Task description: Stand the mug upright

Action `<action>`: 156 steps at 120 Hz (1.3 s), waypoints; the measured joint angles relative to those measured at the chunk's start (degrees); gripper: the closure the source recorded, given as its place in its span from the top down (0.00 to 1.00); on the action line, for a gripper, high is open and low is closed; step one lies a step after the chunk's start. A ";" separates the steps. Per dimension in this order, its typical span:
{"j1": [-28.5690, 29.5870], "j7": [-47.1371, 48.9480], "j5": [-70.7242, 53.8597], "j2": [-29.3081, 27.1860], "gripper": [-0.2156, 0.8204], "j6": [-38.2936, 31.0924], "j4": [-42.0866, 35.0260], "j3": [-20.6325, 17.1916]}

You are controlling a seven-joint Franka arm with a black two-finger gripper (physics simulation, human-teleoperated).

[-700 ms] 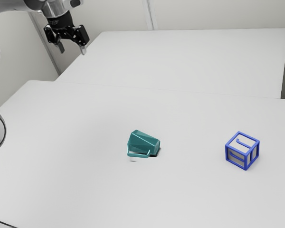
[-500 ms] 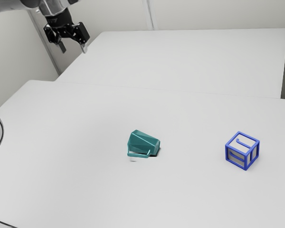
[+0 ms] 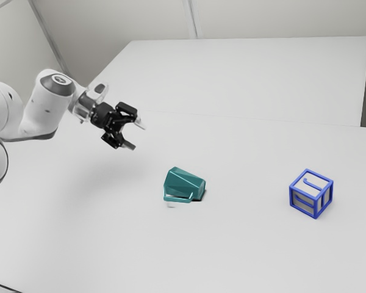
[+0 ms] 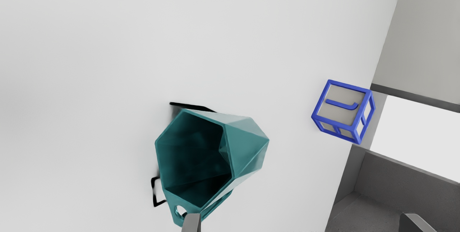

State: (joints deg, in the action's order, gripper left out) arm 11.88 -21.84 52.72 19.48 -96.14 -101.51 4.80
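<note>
Mug (image 3: 184, 183): 1, on side; block (image 3: 311, 193): 1; fingers (image 3: 129, 145): 2, apart.

J-like letter (image 4: 341, 105), on blue-edged block (image 4: 337, 93) — side marks (image 4: 363, 118) unclear

I'm looking at a plain white table (image 3: 262, 256) under soft, pale light. Past its far edge in the exterior view lies a second flat white surface (image 3: 244, 73), and behind that a light grey wall (image 3: 280, 15) with a narrow upright strip (image 3: 193, 18). Another pale wall (image 3: 12, 43) stands beyond the table on the exterior view's left. In my wrist view, beyond the table's edge, I see a greyish panel (image 4: 424, 27), a dark band (image 4: 417, 97), a bright white patch (image 4: 420, 131) and a darker grey recess (image 4: 406, 180).
</note>
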 joint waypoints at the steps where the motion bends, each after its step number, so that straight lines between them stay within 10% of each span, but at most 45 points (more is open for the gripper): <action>1: 0.00 -0.47 0.23 0.10 0.79 -0.08 -0.17 0.00; 81: -0.78 -29.51 14.89 0.23 0.79 -6.16 -15.62 -3.15; 156: -1.67 -27.48 18.57 0.68 0.79 -13.55 -17.17 -8.14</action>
State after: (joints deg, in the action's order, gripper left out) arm 10.21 -49.32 71.29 20.17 -109.69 -118.68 -3.34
